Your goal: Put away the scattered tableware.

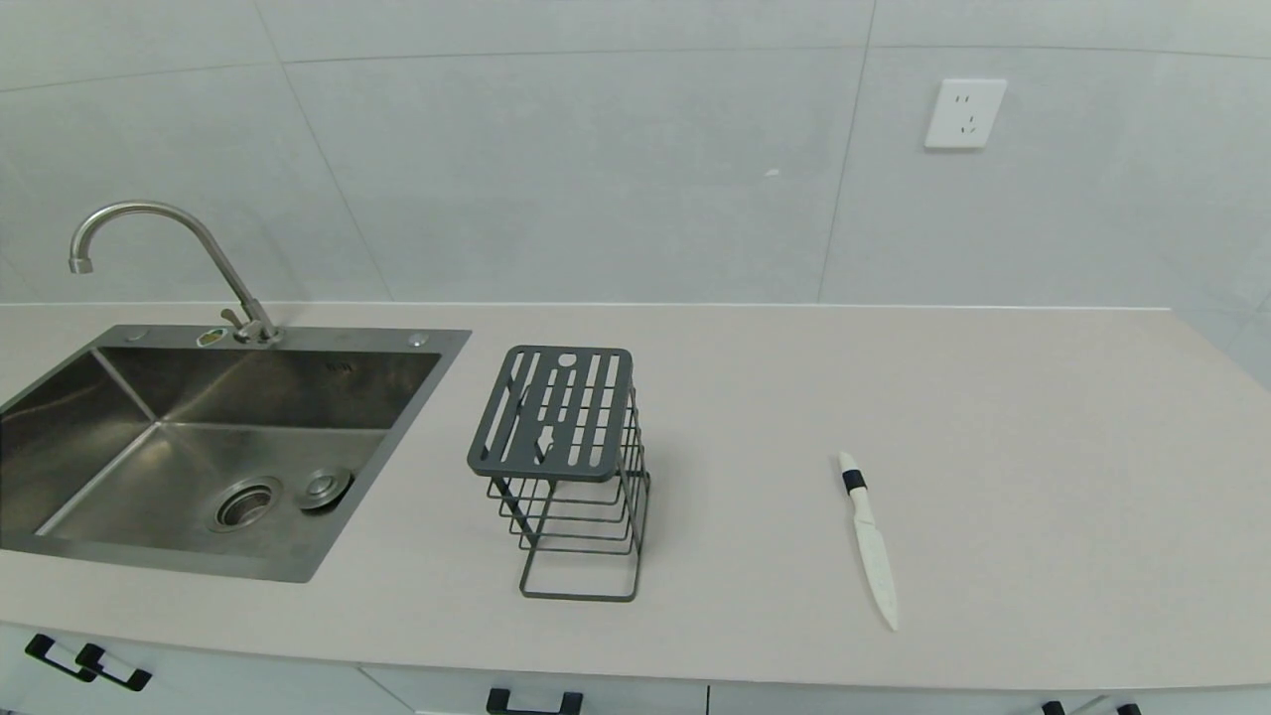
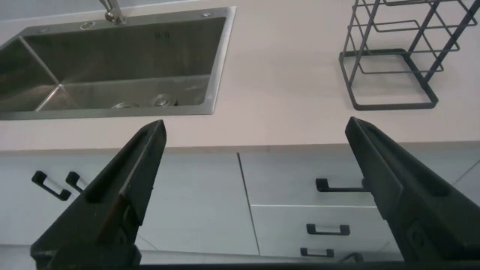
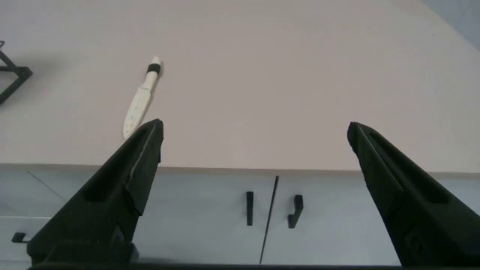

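A white knife [image 1: 868, 538] with a black band near its handle end lies flat on the pale counter, right of centre; it also appears as the knife [image 3: 142, 97] in the right wrist view. A dark wire rack [image 1: 563, 465] with a slotted top stands upright mid-counter, its base [image 2: 390, 71] visible in the left wrist view. My left gripper [image 2: 255, 135] hangs open in front of the cabinet drawers, short of the counter edge. My right gripper [image 3: 255, 135] is open too, held before the counter's front edge, well short of the knife.
A steel sink [image 1: 119, 442] with a curved faucet [image 1: 164, 263] occupies the counter's left. Cabinet drawers with black handles [image 2: 341, 185] sit below the counter. A wall socket [image 1: 965, 113] is on the tiled wall. Bare counter lies right of the knife.
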